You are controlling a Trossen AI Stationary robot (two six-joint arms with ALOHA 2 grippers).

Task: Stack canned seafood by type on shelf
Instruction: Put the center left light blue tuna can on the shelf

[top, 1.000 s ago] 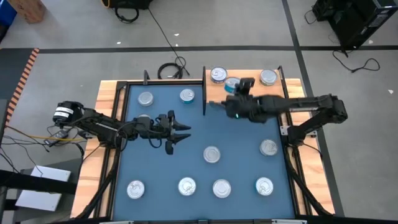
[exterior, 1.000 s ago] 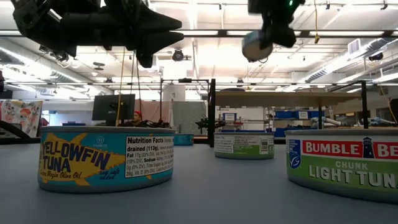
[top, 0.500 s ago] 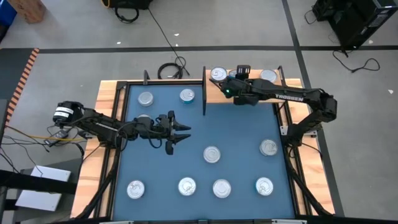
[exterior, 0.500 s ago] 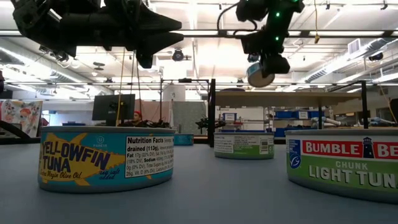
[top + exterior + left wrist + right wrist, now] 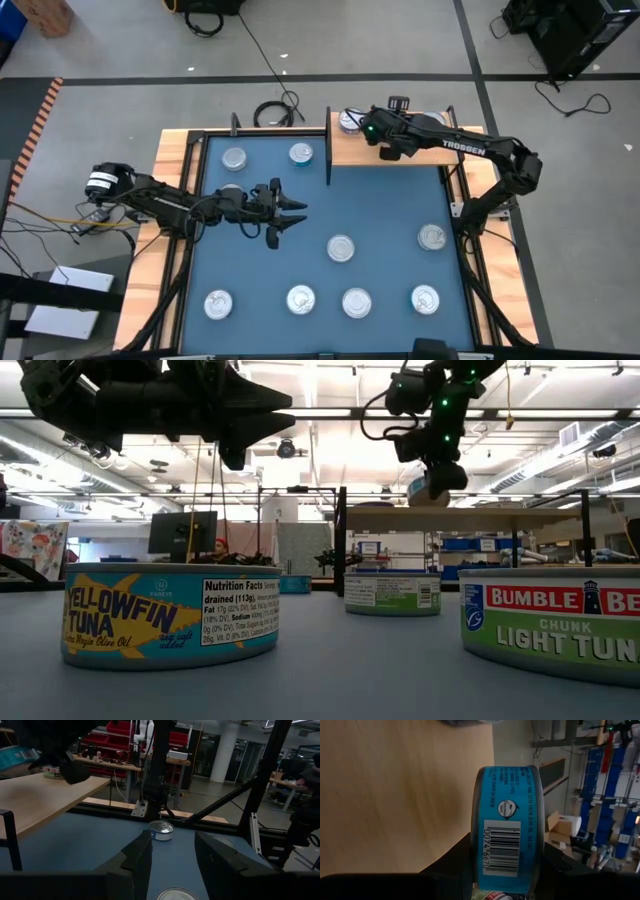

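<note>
1. Tins of the same kind were meant to go together, so I had the right gripper [image 5: 378,135] over the shelf [image 5: 400,152], its fingers clamped on a blue tin [image 5: 507,830] by its flat top and bottom.
2. That grip left the tin's flat bottom covered by a finger; in the right wrist view it hung over bare wood.
3. Two tins showed on the shelf in the high view: one [image 5: 349,121] at its back left corner just beside the gripper, another [image 5: 432,120] partly hidden behind the arm.
4. My right arm reached from the bench's right edge, bent at the elbow, forearm lying across the shelf.
5. My left arm waited, stretched level from the left edge over the blue mat [image 5: 390,200], left gripper [image 5: 290,215] with fingers apart and empty.
6. Loose tins lay on the mat: two [image 5: 234,158] at the back left, the rest in the middle and along the front.
</note>
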